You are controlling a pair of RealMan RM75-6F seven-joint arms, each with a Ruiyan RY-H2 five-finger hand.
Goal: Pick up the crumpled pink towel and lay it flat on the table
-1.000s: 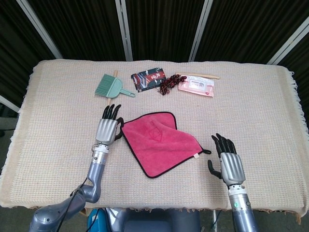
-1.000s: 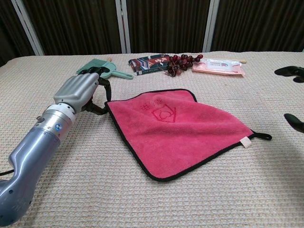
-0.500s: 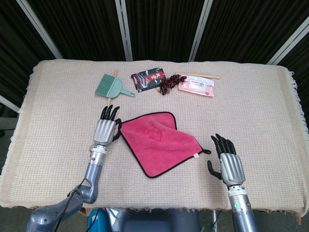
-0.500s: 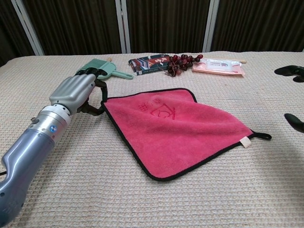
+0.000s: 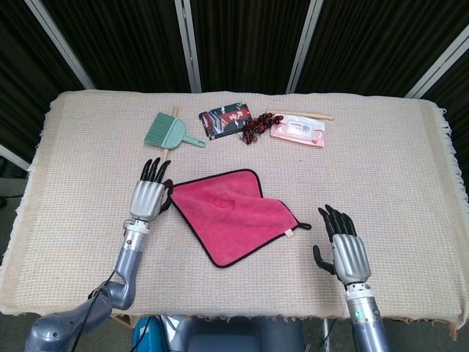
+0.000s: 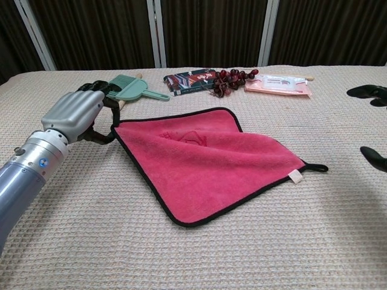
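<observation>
The pink towel (image 5: 234, 213) with black edging lies spread out as a diamond in the middle of the table, with a slight ripple along its far side (image 6: 205, 157). My left hand (image 5: 149, 194) is at the towel's left corner and pinches that corner between thumb and fingers (image 6: 75, 115). My right hand (image 5: 344, 249) hovers near the front right of the table, fingers apart and holding nothing, a short way right of the towel's tag corner. In the chest view only its fingertips (image 6: 370, 92) show at the right edge.
Along the far side lie a green dustpan brush (image 5: 168, 130), a dark patterned packet (image 5: 229, 119), a dark red beaded bundle (image 5: 254, 128), a pink wipes pack (image 5: 298, 133) and a wooden stick (image 5: 300, 114). A beige woven cloth (image 5: 396, 176) covers the table.
My left hand has moved left and a little toward the far side, dragging the towel with it by the corner. The towel has slid left. The right hand has barely moved.
</observation>
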